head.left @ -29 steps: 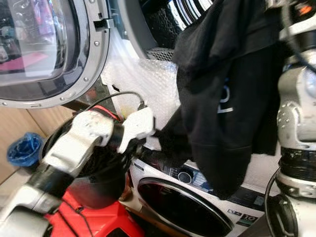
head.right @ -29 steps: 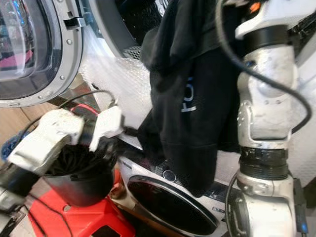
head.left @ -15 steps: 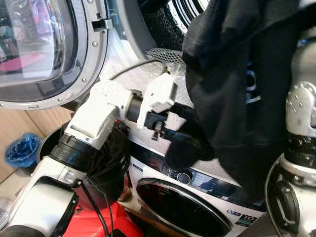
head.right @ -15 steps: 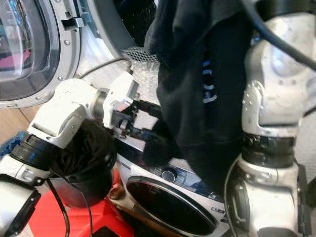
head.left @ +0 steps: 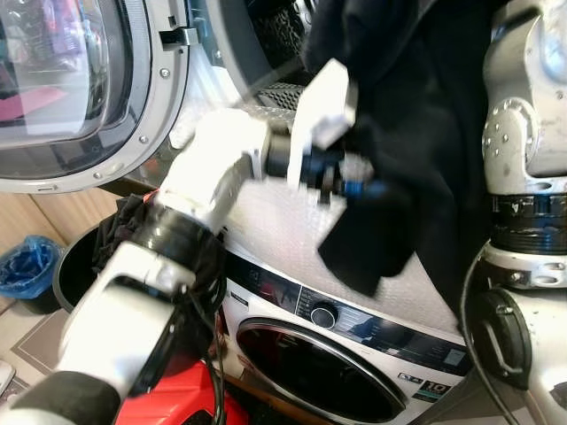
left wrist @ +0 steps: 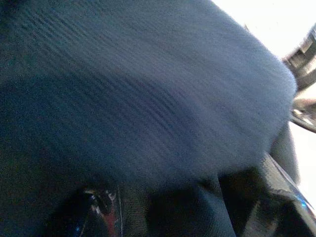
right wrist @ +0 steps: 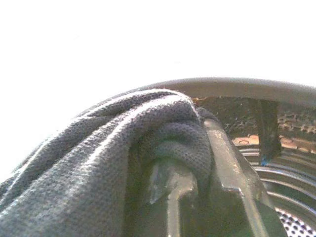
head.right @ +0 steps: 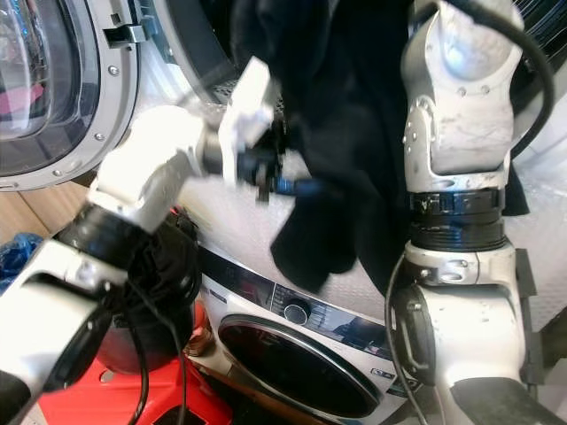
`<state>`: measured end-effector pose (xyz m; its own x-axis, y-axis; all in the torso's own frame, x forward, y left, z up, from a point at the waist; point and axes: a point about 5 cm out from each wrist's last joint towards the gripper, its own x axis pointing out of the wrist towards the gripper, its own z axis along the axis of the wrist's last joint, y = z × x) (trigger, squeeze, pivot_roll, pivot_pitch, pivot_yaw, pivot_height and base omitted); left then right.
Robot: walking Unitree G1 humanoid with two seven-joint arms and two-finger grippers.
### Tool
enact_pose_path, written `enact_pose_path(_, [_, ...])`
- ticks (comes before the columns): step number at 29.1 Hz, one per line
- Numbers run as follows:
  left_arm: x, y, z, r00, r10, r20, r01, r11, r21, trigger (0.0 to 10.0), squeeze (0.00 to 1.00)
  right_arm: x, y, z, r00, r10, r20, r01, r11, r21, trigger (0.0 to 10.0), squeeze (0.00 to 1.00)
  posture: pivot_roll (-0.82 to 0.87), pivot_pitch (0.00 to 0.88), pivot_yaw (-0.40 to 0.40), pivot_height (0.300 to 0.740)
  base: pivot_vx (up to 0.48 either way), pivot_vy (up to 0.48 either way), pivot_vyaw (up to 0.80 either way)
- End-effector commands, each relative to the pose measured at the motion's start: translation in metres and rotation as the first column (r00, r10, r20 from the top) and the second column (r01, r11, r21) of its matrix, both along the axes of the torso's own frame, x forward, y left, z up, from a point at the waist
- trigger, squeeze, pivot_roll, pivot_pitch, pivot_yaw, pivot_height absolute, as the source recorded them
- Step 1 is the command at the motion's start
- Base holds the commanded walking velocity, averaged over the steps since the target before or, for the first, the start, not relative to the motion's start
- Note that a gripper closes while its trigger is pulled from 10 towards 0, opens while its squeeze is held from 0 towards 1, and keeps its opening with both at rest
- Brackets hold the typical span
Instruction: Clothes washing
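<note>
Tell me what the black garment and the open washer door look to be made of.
Garment: soft knit fabric, likely cotton, matte; the right wrist view shows a fine ribbed weave. Door: shiny silver rim with rivets, metal or metal-look plastic, around a clear domed window, probably glass, that reflects the room.

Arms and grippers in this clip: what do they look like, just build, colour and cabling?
The left arm has silver-white shells, a black ribbed joint ring, and thin black cables along the forearm. The left gripper sits on a white block with dark fingers and a blue spot. The right arm is scuffed silver with screw heads, black rings and a thick black cable.
</note>
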<state>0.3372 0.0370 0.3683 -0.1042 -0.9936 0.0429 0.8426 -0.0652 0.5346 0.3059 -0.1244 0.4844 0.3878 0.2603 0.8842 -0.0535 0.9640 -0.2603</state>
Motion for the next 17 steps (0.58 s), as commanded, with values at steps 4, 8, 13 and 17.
enact_pose_path(4, [-0.002,0.008,0.031,0.992,0.023,0.125,-0.02,1.0,-0.018,10.0,0.0,0.001,-0.004,-0.006,0.992,-0.127,0.025,0.129,0.988,-0.085,0.0,0.0,0.07,0.069,-0.026,0.74,0.0,0.0,0.0])
enact_pose_path(8, [0.006,0.009,0.063,0.963,0.16,0.216,-0.141,0.985,-0.103,10.0,0.0,0.018,-0.007,-0.031,0.961,-0.273,-0.038,0.265,0.953,-0.148,0.0,0.0,0.07,0.075,-0.027,0.74,0.0,0.0,0.0])
enact_pose_path(13, [0.016,0.018,0.092,0.861,0.434,0.266,-0.371,0.892,-0.257,10.0,0.0,0.027,-0.01,-0.047,0.923,-0.382,-0.045,0.37,0.914,-0.165,10.0,0.0,0.07,0.08,-0.027,0.74,0.0,0.0,0.0])
enact_pose_path(17, [0.022,0.026,0.1,0.781,0.559,0.28,-0.48,0.823,-0.304,10.0,0.0,0.026,-0.01,-0.048,0.907,-0.42,-0.02,0.409,0.892,-0.19,10.0,0.0,0.07,0.081,-0.028,0.74,0.0,0.0,0.0])
